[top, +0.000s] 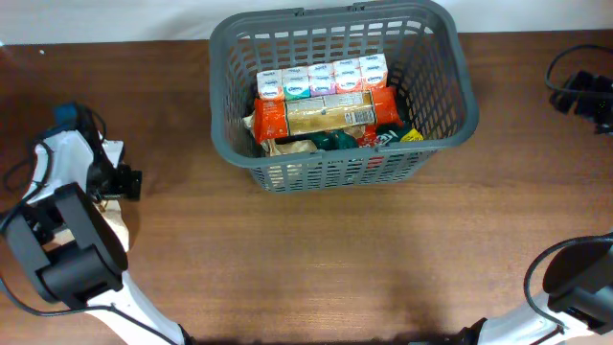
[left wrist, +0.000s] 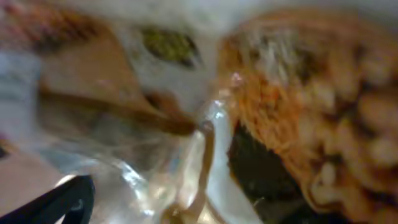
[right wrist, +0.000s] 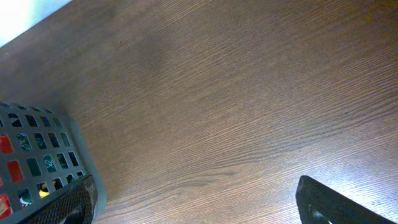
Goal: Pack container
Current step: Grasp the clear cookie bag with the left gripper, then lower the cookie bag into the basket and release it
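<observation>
The container, a dark grey lattice basket point(top: 436, 57), stands at the table's far middle; its corner shows in the right wrist view point(right wrist: 78, 146). It holds a row of white packs point(top: 321, 79), an orange packet point(top: 326, 115) and green and red packets. My left gripper point(top: 123, 182) is at the left edge, over a pale packet point(top: 115, 218). In the left wrist view a blurred clear packet of orange-brown snacks point(left wrist: 280, 112) fills the frame. One finger shows at the lower left, set wide; the other is hidden. My right gripper point(right wrist: 199, 199) is open and empty over bare wood beside the basket.
The right arm's wrist point(top: 584, 91) is at the far right edge with black cables, and its base point(top: 575, 287) is at the front right. The left arm's base point(top: 72, 254) stands at the front left. A white wall borders the table's far edge.
</observation>
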Available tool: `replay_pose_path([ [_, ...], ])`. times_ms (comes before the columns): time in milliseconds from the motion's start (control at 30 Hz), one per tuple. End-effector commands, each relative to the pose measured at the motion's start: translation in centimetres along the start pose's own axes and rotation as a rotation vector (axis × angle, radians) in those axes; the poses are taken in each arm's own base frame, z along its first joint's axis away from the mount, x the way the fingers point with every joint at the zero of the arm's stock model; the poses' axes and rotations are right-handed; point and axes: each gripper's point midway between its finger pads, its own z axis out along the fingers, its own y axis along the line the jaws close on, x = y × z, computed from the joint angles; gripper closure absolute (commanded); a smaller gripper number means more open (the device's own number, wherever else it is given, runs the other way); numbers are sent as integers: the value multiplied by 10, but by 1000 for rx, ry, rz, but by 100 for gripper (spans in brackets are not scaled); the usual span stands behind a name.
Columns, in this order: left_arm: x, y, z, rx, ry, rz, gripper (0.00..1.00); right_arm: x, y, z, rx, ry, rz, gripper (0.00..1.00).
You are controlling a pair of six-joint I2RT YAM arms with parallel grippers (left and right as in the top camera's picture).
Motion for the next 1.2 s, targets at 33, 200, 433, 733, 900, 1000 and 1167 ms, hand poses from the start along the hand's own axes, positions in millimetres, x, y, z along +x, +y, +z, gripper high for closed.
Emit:
replay_pose_path([
  [33,10,2,18,-6,24,7,23,0,0,-5,3,-11,4,1],
  [200,13,2,23,-6,25,1,98,0,0,-5,3,-11,4,1],
  [433,-10,10,-22,-27,-29,17,98,0,0,-5,3,-11,4,1],
  [733,-99,26,-263,-172,-576,1,98,0,0,-5,3,-11,4,1],
  [900,-113,-45,-409,-182,-963,227,98,0,0,-5,3,-11,4,1],
  [1000,-105,-109,-477,-231,-1153,466,98,0,0,-5,3,-11,4,1],
  [1167,-76,-228,-516,-327,-1275,974,98,0,0,-5,3,-11,4,1],
])
